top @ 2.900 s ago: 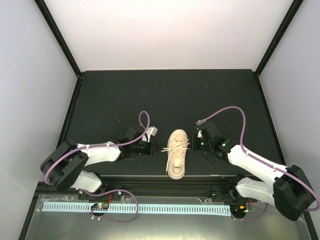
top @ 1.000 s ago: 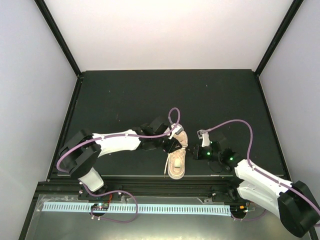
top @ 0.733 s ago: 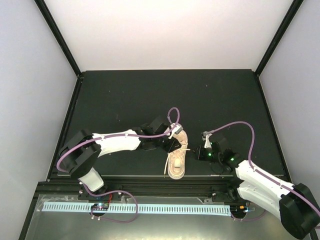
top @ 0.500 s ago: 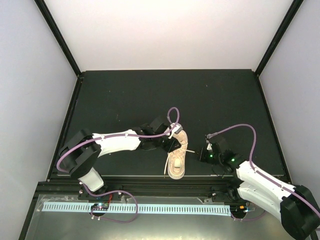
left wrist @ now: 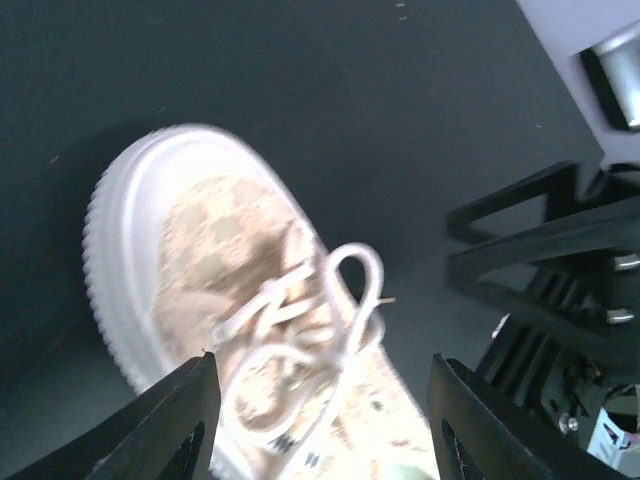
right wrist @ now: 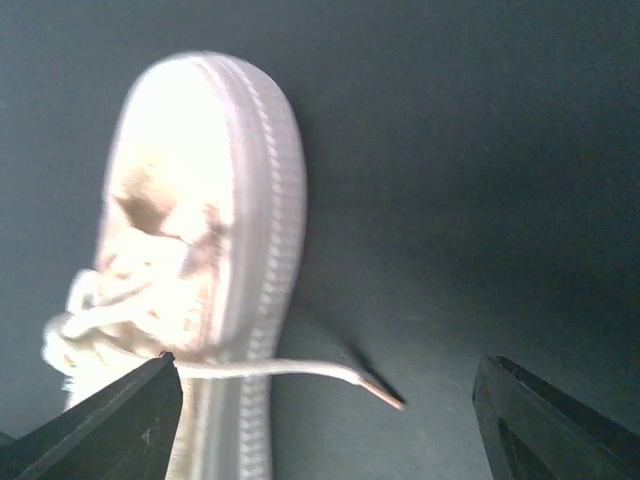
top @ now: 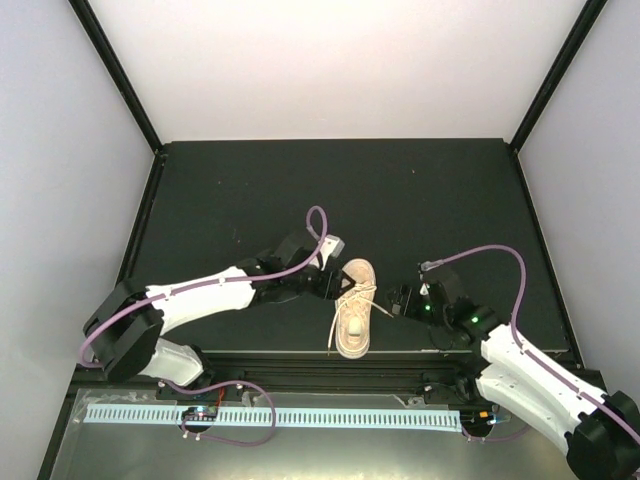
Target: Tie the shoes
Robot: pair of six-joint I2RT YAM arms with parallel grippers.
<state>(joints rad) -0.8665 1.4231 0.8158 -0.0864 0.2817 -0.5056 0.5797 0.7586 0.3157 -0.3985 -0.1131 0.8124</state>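
Left hand gapes beside beige-pink sneaker, cream laces loose.

White-shelled left arm stretches inward, its black two-finger left gripper spread wide, nothing between the fingers; white right arm bends inward, black right gripper equally parted, fingers empty.

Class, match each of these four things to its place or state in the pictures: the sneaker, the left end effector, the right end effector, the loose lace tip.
Column one:
1 sneaker
2 left end effector
3 right end effector
4 loose lace tip

Column two:
A open, right of the sneaker in the top view
B sticking out sideways past the sole
C toe pointing away from the arm bases
D open, left of the sneaker's toe in the top view

Pairs: 1-C; 2-D; 3-A; 4-B
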